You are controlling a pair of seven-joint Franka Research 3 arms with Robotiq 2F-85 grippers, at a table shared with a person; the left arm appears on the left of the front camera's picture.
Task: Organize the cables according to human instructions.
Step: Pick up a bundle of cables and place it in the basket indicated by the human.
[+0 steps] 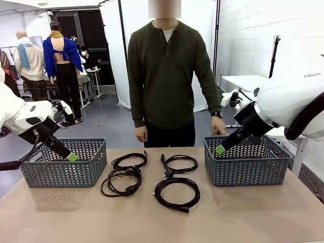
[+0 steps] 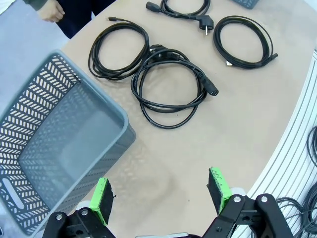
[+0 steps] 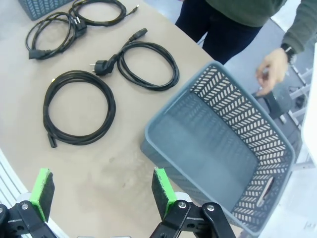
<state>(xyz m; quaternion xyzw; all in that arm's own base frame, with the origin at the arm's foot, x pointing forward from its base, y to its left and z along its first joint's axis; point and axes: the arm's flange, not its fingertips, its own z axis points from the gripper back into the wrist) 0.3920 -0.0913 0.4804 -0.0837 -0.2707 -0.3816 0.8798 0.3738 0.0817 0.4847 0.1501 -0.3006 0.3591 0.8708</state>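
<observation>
I am looking across a tan tabletop [image 1: 253,217] from the robot's side. Nearest me, my left pincer [image 2: 159,191] is hanging released, its green pads [image 2: 101,198] spread wide and gripping nothing, above the tabletop right at a corner of the left basket [image 2: 29,114]; my right pincer [image 3: 101,187] is hanging released in the same way, holding nothing, beside the near corner of the right basket [image 3: 237,109]; both baskets are grey plastic with a herringbone lattice, sitting upright at the two sides of the tabletop. Between them, four black cables [image 1: 132,172] are lying flat as loose coils, two in a near row and two in a far row, all apart from the pincers and the baskets; the front-right cable [image 3: 111,106] is resting alone as a tidy ring; the front-left cable [image 2: 137,89] is sprawling in looser loops, its far edge touching the back-left cable [image 2: 94,53]; the back-right cable [image 3: 173,69] is lying apart from the others, its round plug [image 3: 100,65] resting at the coil's near side. Beyond the far edge, the human [image 1: 164,71], in a dark olive long-sleeved shirt, is standing facing me between the baskets; one hand [image 1: 140,134] is hanging at the side; the other hand [image 3: 271,74], with a wristwatch [image 3: 289,51] above it, is hovering just past the far rim of the right basket.
</observation>
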